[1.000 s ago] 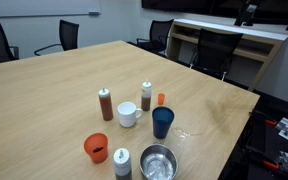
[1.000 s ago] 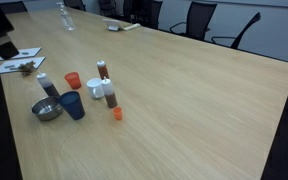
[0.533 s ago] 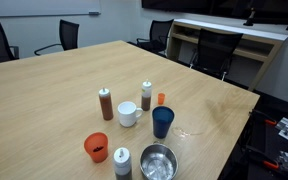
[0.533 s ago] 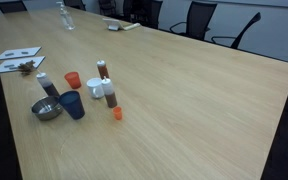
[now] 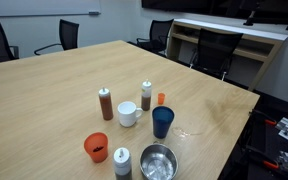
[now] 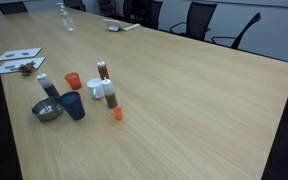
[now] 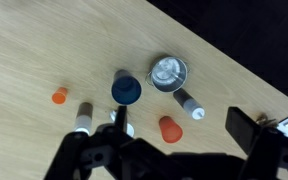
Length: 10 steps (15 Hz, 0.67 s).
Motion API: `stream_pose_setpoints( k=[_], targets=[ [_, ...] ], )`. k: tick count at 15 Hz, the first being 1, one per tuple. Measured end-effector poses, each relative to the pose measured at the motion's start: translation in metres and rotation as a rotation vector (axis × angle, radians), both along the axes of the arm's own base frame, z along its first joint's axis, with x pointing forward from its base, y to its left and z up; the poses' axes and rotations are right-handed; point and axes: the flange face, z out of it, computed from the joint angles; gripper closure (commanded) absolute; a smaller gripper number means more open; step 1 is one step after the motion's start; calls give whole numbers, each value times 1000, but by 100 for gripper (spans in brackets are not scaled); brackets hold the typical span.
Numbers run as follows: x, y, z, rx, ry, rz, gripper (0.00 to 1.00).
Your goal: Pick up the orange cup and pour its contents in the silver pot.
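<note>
The orange cup (image 5: 96,147) stands upright near the table's edge, next to the silver pot (image 5: 158,160). Both also show in the exterior view from the far side: orange cup (image 6: 73,80), silver pot (image 6: 47,109). In the wrist view my gripper (image 7: 179,121) hangs open and empty high above the table. The orange cup (image 7: 169,128) lies between its fingers far below, and the silver pot (image 7: 168,72) is beyond it. The gripper is at the top edge of one exterior view and out of the other.
Around the cup stand a dark blue cup (image 5: 162,122), a white mug (image 5: 129,114), a brown bottle (image 5: 106,104), a grey-topped shaker (image 5: 122,161), a white shaker (image 5: 146,96) and a small orange cup (image 5: 161,99). Office chairs ring the table. Papers (image 6: 17,60) lie at its edge.
A dark part of the arm seen at the frame edge of an exterior view one second ago has left the picture. The objects on the table have not moved.
</note>
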Motion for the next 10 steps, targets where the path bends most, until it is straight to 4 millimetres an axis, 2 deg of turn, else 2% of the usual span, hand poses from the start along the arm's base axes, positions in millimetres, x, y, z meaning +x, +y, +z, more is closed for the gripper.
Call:
stream_pose_setpoints(
  k=[4, 6, 8, 10],
  targets=[
    [1, 1, -2, 0, 3, 1, 0],
    [7, 4, -11, -2, 11, 1, 0],
    [21, 15, -31, -3, 19, 9, 0],
    [40, 36, -61, -9, 36, 34, 0]
  ],
)
